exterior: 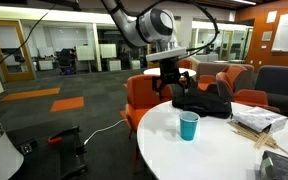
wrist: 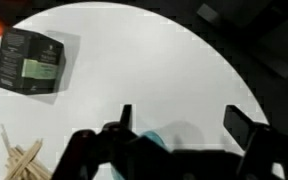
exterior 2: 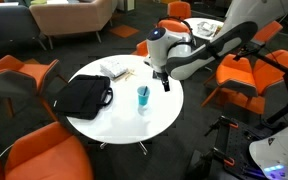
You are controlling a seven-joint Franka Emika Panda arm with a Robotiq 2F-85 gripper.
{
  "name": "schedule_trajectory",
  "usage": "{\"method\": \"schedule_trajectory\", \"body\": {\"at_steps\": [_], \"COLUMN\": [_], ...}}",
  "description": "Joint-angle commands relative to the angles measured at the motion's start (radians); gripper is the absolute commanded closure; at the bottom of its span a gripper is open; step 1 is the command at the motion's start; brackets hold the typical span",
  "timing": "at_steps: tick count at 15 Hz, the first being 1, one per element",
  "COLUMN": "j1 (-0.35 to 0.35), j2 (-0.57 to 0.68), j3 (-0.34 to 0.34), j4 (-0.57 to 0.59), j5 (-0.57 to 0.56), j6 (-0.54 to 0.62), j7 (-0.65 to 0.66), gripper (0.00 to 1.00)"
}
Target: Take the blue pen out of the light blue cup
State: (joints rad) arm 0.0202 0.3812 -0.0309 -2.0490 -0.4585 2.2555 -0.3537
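The light blue cup [exterior: 189, 126] stands upright on the round white table [exterior: 214, 150] and shows in both exterior views [exterior 2: 142, 98]. In the wrist view only a turquoise part of it [wrist: 154, 142] shows, low down by one finger. The blue pen is too small to make out for sure; a dark bit shows at the cup's rim [exterior 2: 142, 90]. My gripper [exterior: 171, 82] hangs above the table close beside the cup [exterior 2: 164, 82]. Its fingers are spread apart and empty [wrist: 182, 125].
A black bag [exterior: 204, 101] lies on the table behind the cup [exterior 2: 84, 97]. A box [wrist: 32, 62] and a bundle of wooden sticks [wrist: 19, 160] lie near the table's edge. Orange chairs [exterior 2: 34, 150] ring the table.
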Motion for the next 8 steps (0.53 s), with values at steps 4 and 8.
{"method": "schedule_trajectory", "body": {"at_steps": [4,8], "j1": [-0.025,-0.038], "j2": [0.222,0.312], "j3": [0.024,0.046], "j4": [0.226,0.344], "j5": [-0.039,-0.035], "j6": [0.017,0.009], "j7": [-0.162,-0.269], "gripper": [0.4,0.52]}}
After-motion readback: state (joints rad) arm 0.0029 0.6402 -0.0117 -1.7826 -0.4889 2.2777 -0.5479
